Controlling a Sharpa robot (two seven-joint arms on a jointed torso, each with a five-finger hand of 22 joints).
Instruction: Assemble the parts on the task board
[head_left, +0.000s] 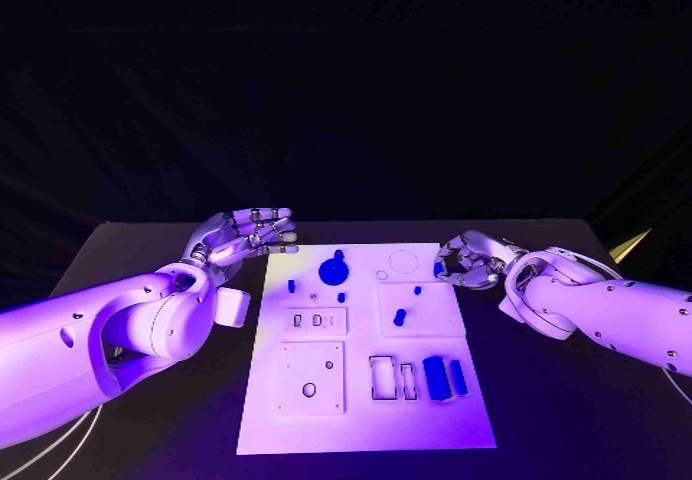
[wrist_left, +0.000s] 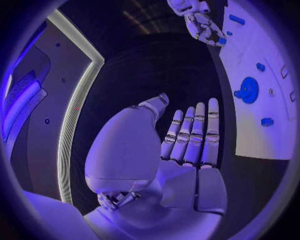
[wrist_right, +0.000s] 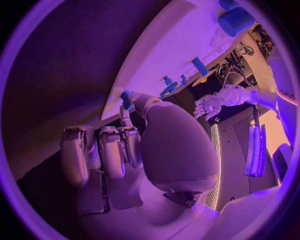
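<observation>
The white task board (head_left: 368, 400) lies mid-table. A round blue disc part (head_left: 335, 268) stands near its far edge, a short blue peg (head_left: 400, 317) sits near the middle, and two blue blocks (head_left: 446, 378) lie at the near right. My right hand (head_left: 469, 260) hovers at the board's far right edge and pinches a small blue part (head_left: 440, 268) between thumb and a finger; the pinched blue part (wrist_right: 126, 99) shows at the fingertips in the right wrist view. My left hand (head_left: 245, 238) is off the board's far left corner, fingers stretched out, holding nothing (wrist_left: 187, 140).
Small blue pegs (head_left: 291, 285) stand on the board's left half, beside rectangular slots (head_left: 389, 378) and a square recessed plate (head_left: 313, 377). In the left wrist view the disc (wrist_left: 249, 90) sits on the board (wrist_left: 262, 140). Black table (head_left: 159, 260) surrounds the board.
</observation>
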